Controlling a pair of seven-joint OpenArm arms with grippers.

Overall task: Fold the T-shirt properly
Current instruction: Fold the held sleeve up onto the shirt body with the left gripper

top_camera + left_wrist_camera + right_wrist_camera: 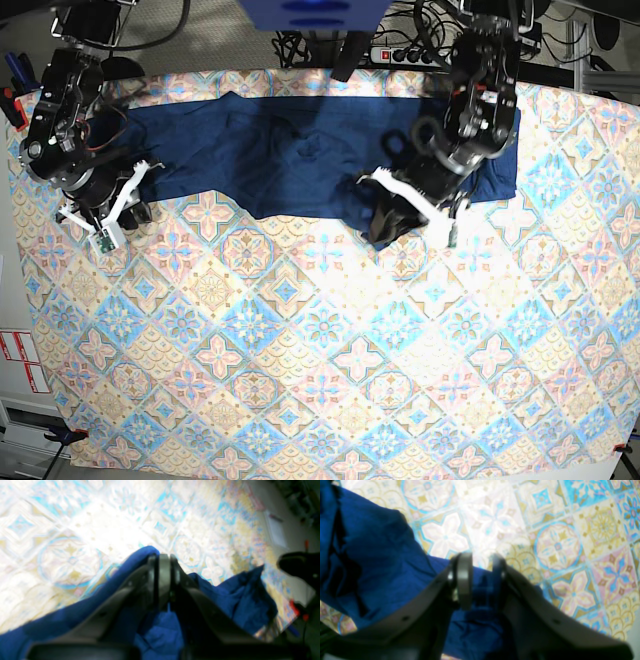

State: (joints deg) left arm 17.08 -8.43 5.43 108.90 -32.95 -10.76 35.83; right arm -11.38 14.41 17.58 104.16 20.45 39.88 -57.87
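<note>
Pinching T-shirt point(160, 630) hem, left gripper point(163, 562) clenched; right gripper point(481, 562) part open, above cloth

one T-shirt point(270, 150), one tablecloth point(330, 350), two grippers

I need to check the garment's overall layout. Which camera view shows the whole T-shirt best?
The base view: the T-shirt lies spread along the tablecloth's far edge, nearly all visible. The wrist views show only part of it beside each gripper.

Of both wrist views, only the left is blurred; the dark navy-blue knit T-shirt point(160, 632) is cut off by the lower frame edges.
</note>
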